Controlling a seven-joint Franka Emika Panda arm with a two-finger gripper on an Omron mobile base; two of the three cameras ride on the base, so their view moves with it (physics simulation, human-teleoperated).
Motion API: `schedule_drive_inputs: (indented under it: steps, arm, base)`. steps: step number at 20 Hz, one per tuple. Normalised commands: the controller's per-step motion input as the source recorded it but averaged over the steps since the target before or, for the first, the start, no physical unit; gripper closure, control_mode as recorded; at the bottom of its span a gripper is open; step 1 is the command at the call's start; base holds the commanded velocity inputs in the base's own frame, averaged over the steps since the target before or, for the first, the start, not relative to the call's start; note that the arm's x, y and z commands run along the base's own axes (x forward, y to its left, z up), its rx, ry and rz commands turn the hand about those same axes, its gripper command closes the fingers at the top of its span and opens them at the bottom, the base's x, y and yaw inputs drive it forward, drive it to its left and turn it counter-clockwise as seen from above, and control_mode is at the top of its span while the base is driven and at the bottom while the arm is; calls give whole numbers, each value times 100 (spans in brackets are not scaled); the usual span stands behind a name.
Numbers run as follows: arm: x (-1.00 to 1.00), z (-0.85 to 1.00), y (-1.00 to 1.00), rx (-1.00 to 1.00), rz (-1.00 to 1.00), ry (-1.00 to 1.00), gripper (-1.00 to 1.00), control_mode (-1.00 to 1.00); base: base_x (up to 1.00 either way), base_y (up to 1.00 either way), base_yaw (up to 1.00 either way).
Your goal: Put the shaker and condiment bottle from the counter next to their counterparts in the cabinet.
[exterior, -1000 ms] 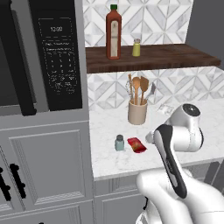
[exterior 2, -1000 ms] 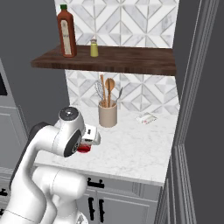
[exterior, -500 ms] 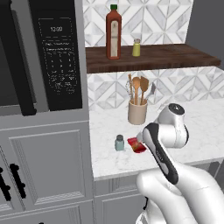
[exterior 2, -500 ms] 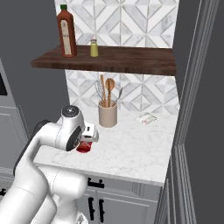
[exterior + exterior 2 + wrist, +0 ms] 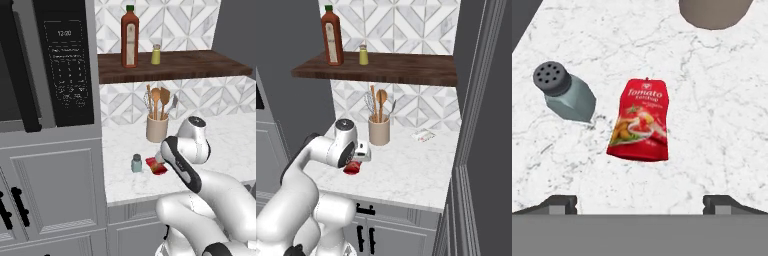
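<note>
I have the gripper point(image 5: 640, 202) hanging above the counter point(image 5: 722, 125) with its jaws spread wide and nothing between them; the two dark fingertips point(image 5: 559, 204) stand well apart at the bottom of the hand view.

Nearest, almost straight ahead at twelve o'clock from the midpoint of the tips, lies the condiment bottle point(image 5: 640, 121), flat on the marble. Its long axis runs close to the six-to-twelve line, the top leaning a touch toward one o'clock, so the jaws straddle its narrow width. I judge that a straight descent and a small advance would bracket it, with no roll of the wrist needed.

At about ten o'clock stands the shaker point(image 5: 566, 91), upright, near the packet but not touching it. I judge it sits close enough that the left fingertip might brush it on the way down.

Farther off at one o'clock is the utensil crock point(image 5: 714, 12).

In the left base view, the cabinet point(image 5: 175, 67) carries the tall red bottle point(image 5: 129, 37) and yellow-green shaker point(image 5: 156, 54) side by side.
</note>
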Motion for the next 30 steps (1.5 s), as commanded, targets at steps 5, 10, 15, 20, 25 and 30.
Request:
schedule_drive_inputs:
  steps: [5,10,15,20,25,30]
  arm:
    - [0,-32,1,0,0,-2,-100,-100]
    - [8,-10,14,5,0,-4,-100,-100]
    - [10,-8,0,4,0,0,-100,-100]
    - [0,-25,0,0,0,0,-100,-100]
    - [1,-20,0,0,0,0,-100,-100]
    - [1,-14,0,0,0,-1,-100,-100]
  base:
    - [0,0,0]
    - [0,0,0]
    - [0,0,0]
    - [0,0,0]
    - [0,0,0]
    - [0,0,0]
